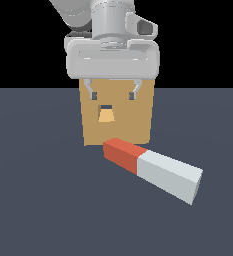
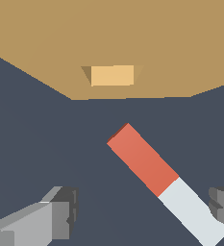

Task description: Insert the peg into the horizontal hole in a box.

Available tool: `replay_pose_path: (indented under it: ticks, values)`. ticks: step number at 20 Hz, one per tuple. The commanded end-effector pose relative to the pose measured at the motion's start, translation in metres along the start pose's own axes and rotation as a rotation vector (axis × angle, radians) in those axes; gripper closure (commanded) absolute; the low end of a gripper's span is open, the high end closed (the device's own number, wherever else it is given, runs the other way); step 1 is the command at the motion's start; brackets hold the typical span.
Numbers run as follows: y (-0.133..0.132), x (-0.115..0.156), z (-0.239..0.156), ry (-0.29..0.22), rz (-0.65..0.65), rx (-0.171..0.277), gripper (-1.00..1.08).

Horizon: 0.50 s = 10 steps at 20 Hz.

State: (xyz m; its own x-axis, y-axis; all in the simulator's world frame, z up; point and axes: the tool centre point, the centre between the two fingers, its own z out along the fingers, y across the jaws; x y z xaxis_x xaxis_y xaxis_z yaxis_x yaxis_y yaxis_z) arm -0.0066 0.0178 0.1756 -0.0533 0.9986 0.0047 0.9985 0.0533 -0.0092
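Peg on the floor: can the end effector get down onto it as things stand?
Probably yes. The peg lies flat and bare in front of the box, nothing on it. The end effector hangs above, fingers apart, empty; the peg lies at a slant, so the wrist may need turning.

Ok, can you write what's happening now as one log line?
gripper: open, empty, above floor | peg: lying flat, not held, red end toward box | hole: empty

place: simulated test scene | evidence: flat slate floor (image 1: pixel 38 210) (untextured), black void backdrop
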Motion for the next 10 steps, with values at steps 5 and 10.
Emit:
replay_pose_path:
  ticks: [5,10]
  values:
    - [0.0007,-0.0015,0.0012,0.0,-0.009,0.0,-0.92]
    - [0.0035,-0.0073,0.0059,0.0,-0.044,0.0,-0.92]
